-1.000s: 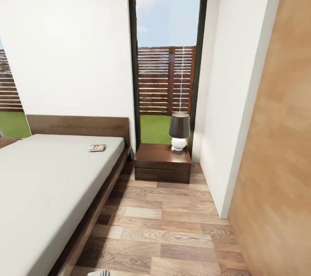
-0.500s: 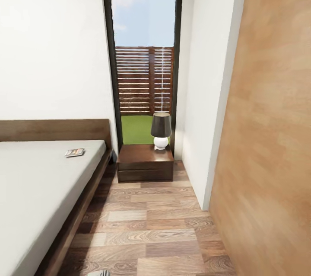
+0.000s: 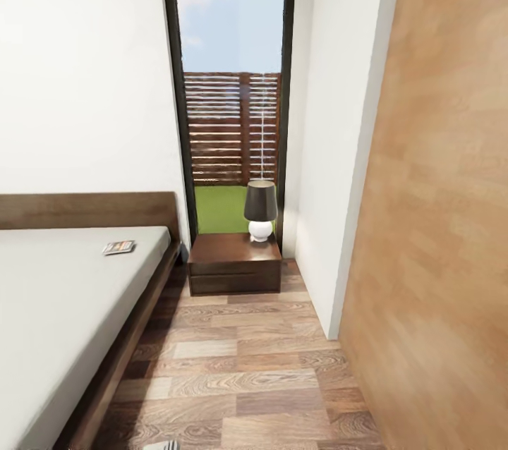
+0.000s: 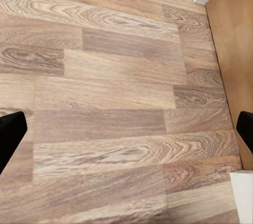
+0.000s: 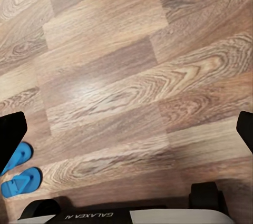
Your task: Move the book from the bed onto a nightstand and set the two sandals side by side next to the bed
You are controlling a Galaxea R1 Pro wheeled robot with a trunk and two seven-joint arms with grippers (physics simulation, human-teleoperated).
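Left gripper [image 4: 126, 129]: fingers spread wide, empty, pointed down at the plank floor [image 4: 105, 76], likely a carrying pose while driving.
Right gripper [image 5: 126, 129]: also spread, empty, above the floor.
Sandals [image 5: 18, 174]: both blue, just beside each other on the floor near the robot's base; partly cut off by a fingertip and the frame edge.
Book [image 3: 118, 247]: lies on the bed [image 3: 49, 309], far right corner of the mattress; cover too small to read.
Nightstand [image 3: 233, 263]: right of the bed, under the window; a lamp [image 3: 260, 210] takes its far right part.
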